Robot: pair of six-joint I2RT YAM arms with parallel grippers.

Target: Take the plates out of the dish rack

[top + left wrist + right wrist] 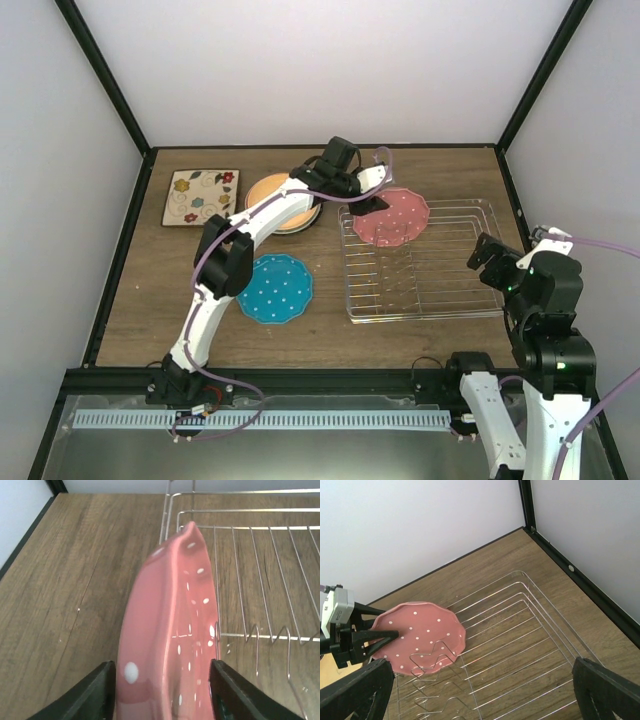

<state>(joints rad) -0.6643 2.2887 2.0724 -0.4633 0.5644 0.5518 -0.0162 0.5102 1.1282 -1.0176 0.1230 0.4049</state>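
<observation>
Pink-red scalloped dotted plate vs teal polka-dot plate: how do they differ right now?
Place: the pink-red scalloped white-dotted plate sits in the silver wire dish rack; the teal polka-dot plate lies on the wooden table.
Pose: the pink-red one is propped on the tines, the teal one flat.
Contact: the left gripper is closing on the pink-red plate's rim; the teal plate is free.
Shared: scalloped rims, white dots.

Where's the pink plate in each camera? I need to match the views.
Top external: pink plate at centre, at the rack's far-left corner.
Left wrist: plate edge-on in mid-frame, between the left fingers.
Right wrist: plate at lower left, resting in the rack.
Shared landmark: the rack's wires right beside the plate.
</observation>
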